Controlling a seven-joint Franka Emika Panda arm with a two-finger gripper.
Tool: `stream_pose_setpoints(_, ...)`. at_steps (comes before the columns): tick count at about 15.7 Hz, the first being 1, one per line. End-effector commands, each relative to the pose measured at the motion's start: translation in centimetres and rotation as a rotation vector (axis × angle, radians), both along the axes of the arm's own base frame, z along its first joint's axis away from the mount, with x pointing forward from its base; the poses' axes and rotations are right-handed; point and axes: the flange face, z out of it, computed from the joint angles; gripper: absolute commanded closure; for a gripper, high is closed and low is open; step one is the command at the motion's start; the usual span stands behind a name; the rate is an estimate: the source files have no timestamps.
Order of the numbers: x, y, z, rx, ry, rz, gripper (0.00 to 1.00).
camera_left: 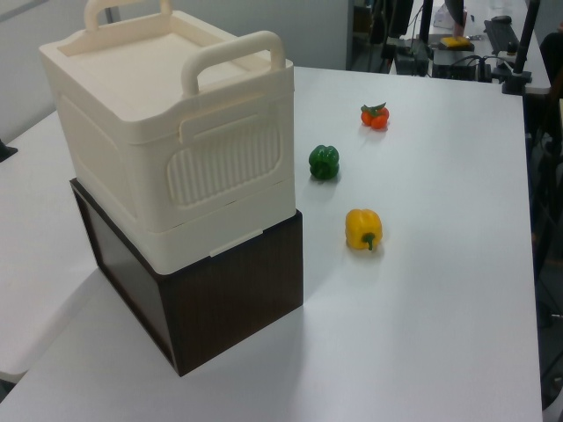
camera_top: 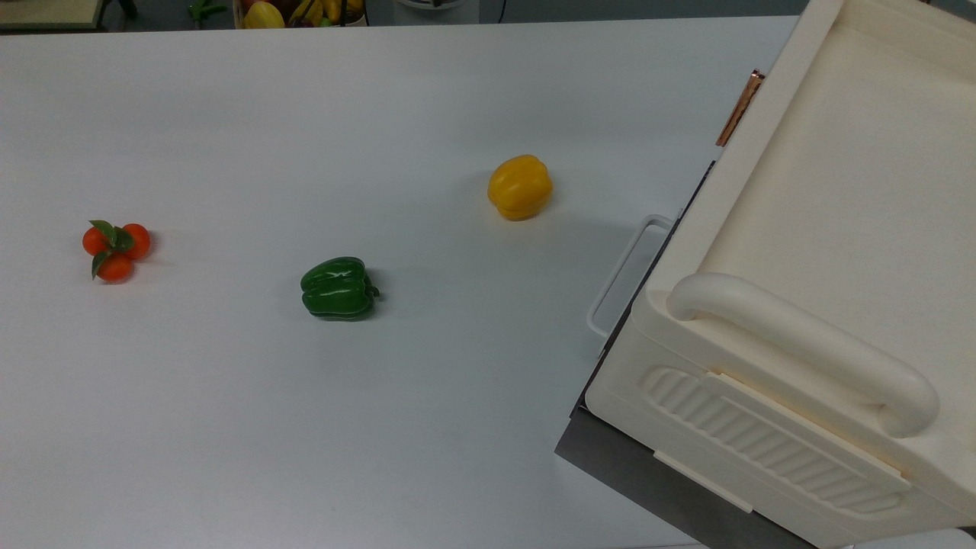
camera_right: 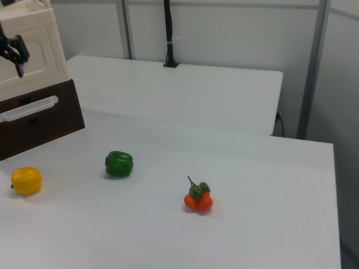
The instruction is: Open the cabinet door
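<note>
The cream storage box stands at the top view's right on a dark brown cabinet point(camera_left: 230, 299). It has a thick tube handle point(camera_top: 801, 343) and a ribbed side panel point(camera_left: 224, 163). In the right view the cabinet door point(camera_right: 40, 53) faces the camera at the upper left, its dark brown face flush with the cabinet front. From the top view the door's white loop handle point(camera_top: 738, 108) is seen jutting out. My black gripper point(camera_right: 15, 53) hangs high and well away from the door, near the right view's left edge.
A yellow pepper point(camera_top: 520, 187), a green pepper point(camera_top: 338, 287) and a cluster of small oranges point(camera_top: 114, 248) lie on the white table point(camera_top: 305, 427). A white wire loop handle point(camera_top: 624, 276) juts from the brown cabinet's front.
</note>
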Motion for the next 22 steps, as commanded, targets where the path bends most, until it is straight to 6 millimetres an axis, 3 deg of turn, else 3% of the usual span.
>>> stream_pose_setpoints(1, 0.6, 3.4, 1.3, 0.028, -0.055, 0.09, 0.0)
stream_pose_setpoints(5, 0.6, 7.1, 2.0, 0.051, -0.143, 0.147, 0.0)
stream_pose_setpoints(11, 0.6, 12.4, 1.1, 0.068, -0.198, 0.22, 0.0)
stream_pose_setpoints(15, 0.8, 13.8, 0.3, 0.072, -0.203, 0.234, 0.0)
stream_pose_setpoints(22, 0.5, 13.2, 0.8, 0.06, -0.204, 0.225, 0.0)
